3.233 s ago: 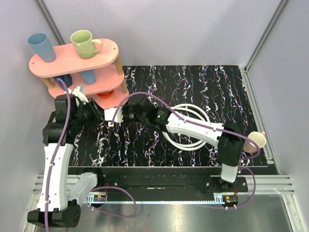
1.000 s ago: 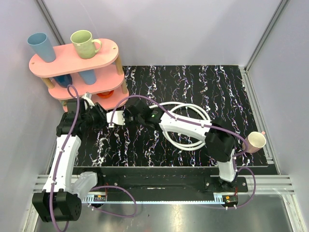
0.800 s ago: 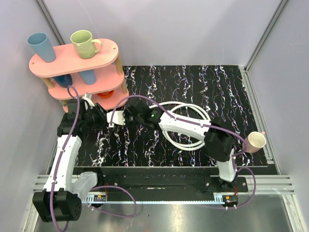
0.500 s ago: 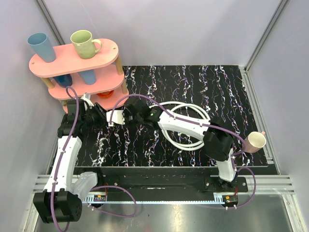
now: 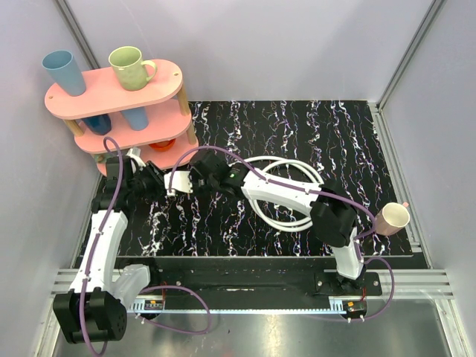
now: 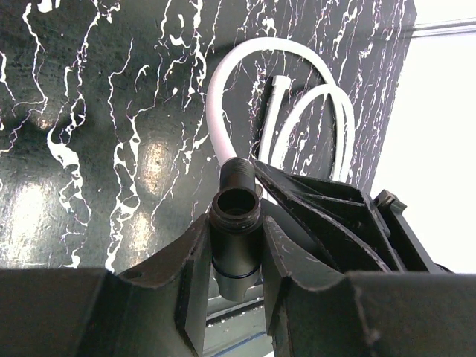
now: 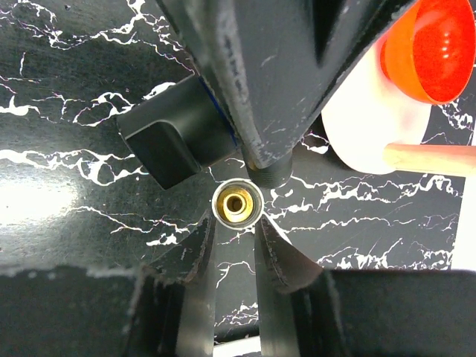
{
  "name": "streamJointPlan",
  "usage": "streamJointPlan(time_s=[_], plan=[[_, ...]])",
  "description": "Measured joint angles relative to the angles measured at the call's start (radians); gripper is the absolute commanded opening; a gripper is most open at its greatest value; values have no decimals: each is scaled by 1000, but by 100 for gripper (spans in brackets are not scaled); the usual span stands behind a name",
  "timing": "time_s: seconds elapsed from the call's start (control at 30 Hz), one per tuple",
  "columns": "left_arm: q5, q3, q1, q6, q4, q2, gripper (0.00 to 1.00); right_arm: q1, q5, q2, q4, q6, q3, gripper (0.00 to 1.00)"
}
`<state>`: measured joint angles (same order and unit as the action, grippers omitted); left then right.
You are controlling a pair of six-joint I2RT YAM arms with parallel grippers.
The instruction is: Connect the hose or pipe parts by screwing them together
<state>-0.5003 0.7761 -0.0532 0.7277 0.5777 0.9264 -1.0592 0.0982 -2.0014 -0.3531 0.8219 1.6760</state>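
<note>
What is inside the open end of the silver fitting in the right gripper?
Inside the silver fitting, pinched by the right gripper, sits a brass-coloured ring around a small dark bore. Whatever lies deeper is lost in shadow.

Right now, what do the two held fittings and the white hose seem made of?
Black threaded fitting: probably matte plastic, dull moulded look. Silvery fitting: likely metal, bright rim, brassy bore. White hose: smooth, perhaps plastic or rubber; it bends in loops.
</note>
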Motion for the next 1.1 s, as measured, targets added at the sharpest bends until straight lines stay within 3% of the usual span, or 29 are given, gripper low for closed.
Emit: streamJointPlan(time_s=[0.2, 0.43, 0.63, 0.7, 0.83, 1.1], plan=[[25, -10, -4, 3, 10, 0, 0, 0, 2, -11, -12, -7, 5, 0], [265, 59, 18, -77, 138, 0, 0, -10, 0, -21, 58, -60, -27, 0], [383, 93, -10, -84, 156, 24, 0, -17, 21, -19, 64, -97, -45, 1], [386, 92, -30, -85, 155, 51, 0, -16, 27, -19, 64, -126, -47, 6], [360, 65, -54, -95, 129, 84, 0, 11, 8, -29, 36, -290, -26, 34], [247, -53, -55, -111, 55, 83, 0, 96, -248, -74, -44, -715, 106, 49]])
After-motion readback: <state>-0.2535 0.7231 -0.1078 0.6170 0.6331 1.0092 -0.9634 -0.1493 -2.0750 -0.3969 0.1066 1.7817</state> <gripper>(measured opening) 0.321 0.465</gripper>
